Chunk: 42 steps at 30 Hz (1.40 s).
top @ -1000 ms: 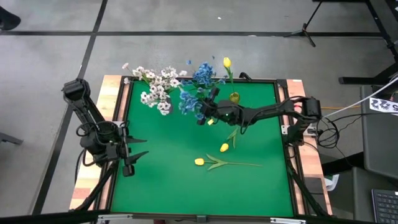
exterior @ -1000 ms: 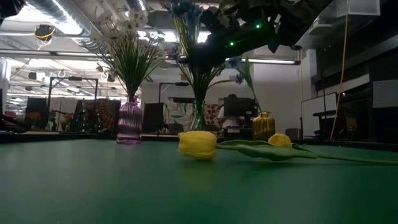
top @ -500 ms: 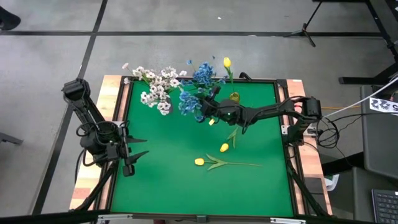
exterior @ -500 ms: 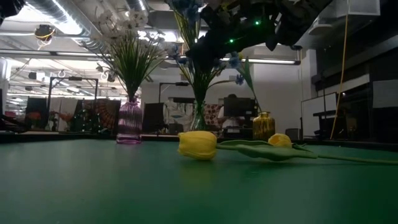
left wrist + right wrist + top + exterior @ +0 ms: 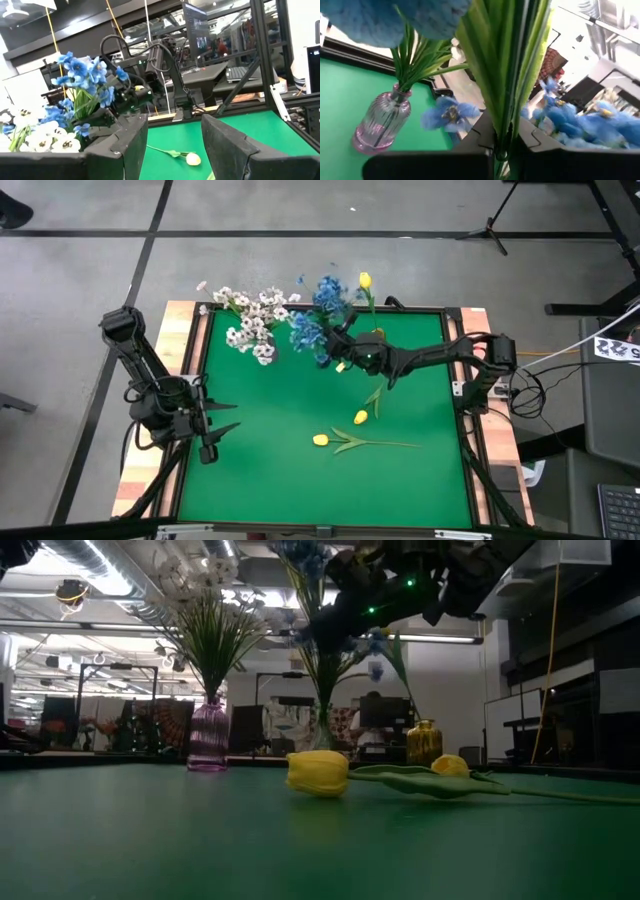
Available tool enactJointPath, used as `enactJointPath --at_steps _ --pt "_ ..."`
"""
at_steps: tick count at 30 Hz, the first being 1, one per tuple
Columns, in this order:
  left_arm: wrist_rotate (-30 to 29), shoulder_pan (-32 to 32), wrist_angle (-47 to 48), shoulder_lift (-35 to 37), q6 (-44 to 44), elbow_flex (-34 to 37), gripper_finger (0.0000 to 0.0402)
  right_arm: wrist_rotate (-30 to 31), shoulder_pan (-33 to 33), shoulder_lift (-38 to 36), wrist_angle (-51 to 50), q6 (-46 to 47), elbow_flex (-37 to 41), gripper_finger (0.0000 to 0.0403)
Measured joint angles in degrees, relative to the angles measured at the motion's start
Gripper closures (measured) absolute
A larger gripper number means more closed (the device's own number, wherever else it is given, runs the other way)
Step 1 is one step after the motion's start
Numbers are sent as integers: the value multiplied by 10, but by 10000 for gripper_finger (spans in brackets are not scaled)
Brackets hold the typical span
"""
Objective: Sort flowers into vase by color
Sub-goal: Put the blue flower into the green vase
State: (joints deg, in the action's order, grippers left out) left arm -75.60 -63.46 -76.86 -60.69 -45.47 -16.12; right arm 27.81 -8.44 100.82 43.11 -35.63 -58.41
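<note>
My right gripper [image 5: 338,356] reaches over the table's far middle, shut on a blue flower sprig [image 5: 308,335] with green leafy stems. Behind it, more blue flowers [image 5: 327,295] stand in a clear vase [image 5: 320,730]. White flowers [image 5: 250,320] fill a pink vase [image 5: 208,736]. One yellow flower [image 5: 365,280] stands in a small amber vase [image 5: 376,336]. Two yellow flowers [image 5: 320,439] [image 5: 360,417] lie flat on the green mat. At the table's left edge my left gripper [image 5: 218,430] hangs open and holds nothing. My right gripper pinches the blue sprig's bundle of green stems and leaves [image 5: 504,131] between its two fingers. The fingers lie level, coming from the table's right, across the stems. The sprig is held high above the mat with its blooms [image 5: 395,20] on the far side of the fingers. Its lower end is hidden.
The three vases stand in a row along the far edge. One lying flower's stem stretches toward the right, the other's toward the far edge, on the near middle of the mat. Wooden borders [image 5: 190,360] frame the mat. Bare green mat [image 5: 280,480] lies near and left.
My right gripper has turned a little and carried the blue sprig slightly toward the table's far edge, closer to the blue flowers in the clear vase. It has stayed shut on the stems. The lying yellow flowers have kept their places.
</note>
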Motion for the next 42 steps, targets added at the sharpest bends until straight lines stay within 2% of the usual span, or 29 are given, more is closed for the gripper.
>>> enactJointPath --at_steps 12,20,32,42 --pt "-2 0 0 0 5 0 219 -13 -7 0 -32 35 0 385" --pt "-2 0 0 0 8 0 219 11 -20 1 -59 100 -1 386" --pt "-3 0 15 0 17 0 219 7 -21 7 -68 142 -1 386" --pt "-7 0 15 0 18 0 219 10 0 -7 -62 144 0 386"
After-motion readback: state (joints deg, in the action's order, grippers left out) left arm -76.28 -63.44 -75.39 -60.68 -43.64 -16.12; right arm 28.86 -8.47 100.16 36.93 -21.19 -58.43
